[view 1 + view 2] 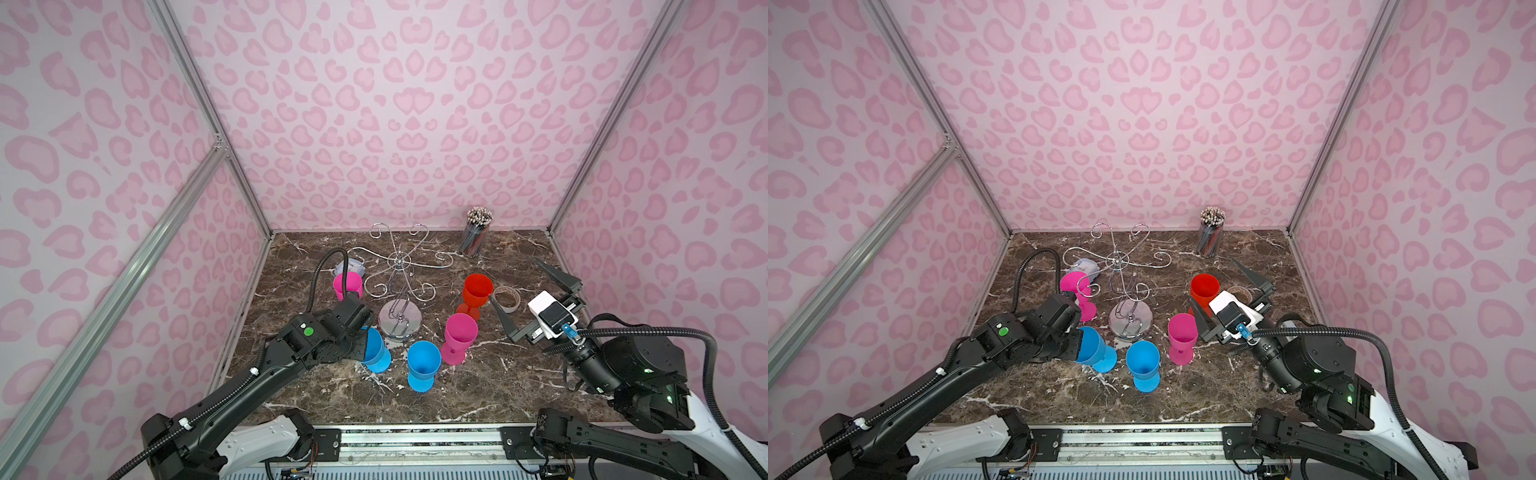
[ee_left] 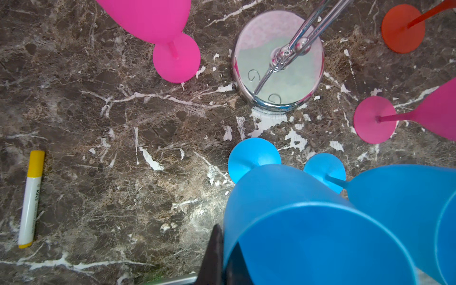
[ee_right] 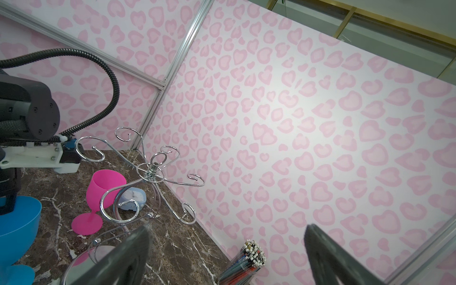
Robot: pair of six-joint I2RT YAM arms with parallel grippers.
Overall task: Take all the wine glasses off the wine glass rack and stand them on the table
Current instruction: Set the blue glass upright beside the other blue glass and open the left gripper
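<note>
One blue glass [image 2: 308, 222] off the rack [image 1: 399, 266], pinched at the rim by the left gripper [image 2: 225, 254].

Rack arms all bare. The glass leans, its foot low over the table [image 1: 457, 395], just beside the rack's base [image 1: 400, 324] and a second blue glass [image 1: 423, 361]; foot contact with the table cannot be told. One finger [image 2: 214, 249] sits outside the wall and one inside, clamped. Right gripper [image 1: 514, 279] is spread wide, empty, well apart at the right. Risks: the thin-wall pinch may let the glass swivel or slip; release while it leans would likely topple it; a sideways move could knock the second blue glass or the base.
</note>
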